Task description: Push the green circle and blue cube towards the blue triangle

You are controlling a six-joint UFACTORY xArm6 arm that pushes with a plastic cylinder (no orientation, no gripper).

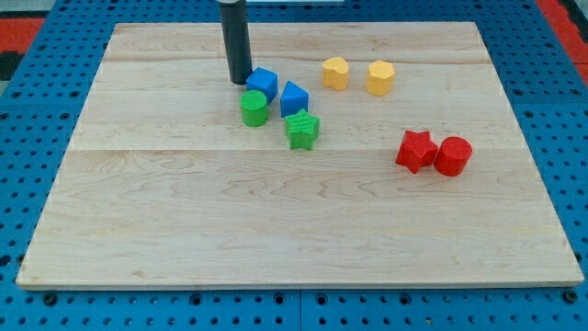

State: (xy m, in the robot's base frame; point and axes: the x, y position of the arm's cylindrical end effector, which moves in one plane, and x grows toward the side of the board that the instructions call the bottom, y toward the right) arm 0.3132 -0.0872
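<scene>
My tip (pixel 240 81) rests on the board just left of the blue cube (pixel 263 84), touching or nearly touching it. The green circle (pixel 254 108) sits right below the blue cube, close to it. The blue triangle (pixel 294 97) lies just to the right of both, a small gap from the cube. The rod comes down from the view's top.
A green star (pixel 301 130) lies just below the blue triangle. Two yellow blocks (pixel 335 73) (pixel 380 77) sit to the upper right. A red star (pixel 415 151) and a red circle (pixel 452 155) sit at the right. The wooden board (pixel 276 239) has blue pegboard around it.
</scene>
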